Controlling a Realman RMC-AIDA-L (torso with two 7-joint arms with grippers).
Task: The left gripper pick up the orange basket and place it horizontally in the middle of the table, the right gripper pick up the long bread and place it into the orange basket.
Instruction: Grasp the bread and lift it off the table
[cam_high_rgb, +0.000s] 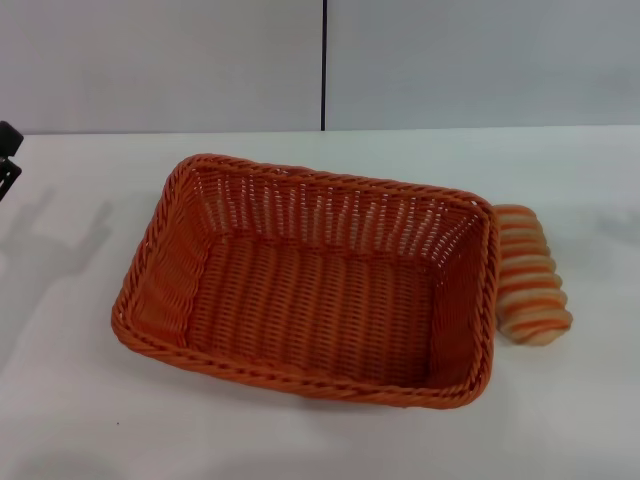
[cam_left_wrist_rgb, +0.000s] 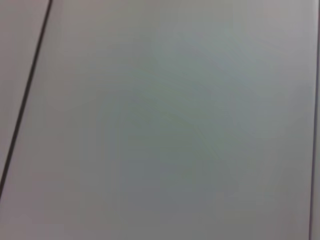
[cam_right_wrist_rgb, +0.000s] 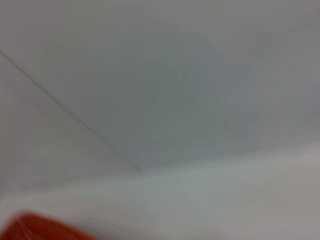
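The orange basket — large, woven, rectangular with rounded corners and a braided rim — sits upright and empty on the white table, slightly skewed. The long bread, striped orange and cream with crosswise ridges, lies on the table just beside the basket's right end.

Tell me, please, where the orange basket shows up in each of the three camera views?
Head view: the orange basket fills the centre of the table.
Left wrist view: not in it; only the grey wall.
Right wrist view: an orange blur at one corner, most likely its rim.
Shared landmark: the wall's dark seam.
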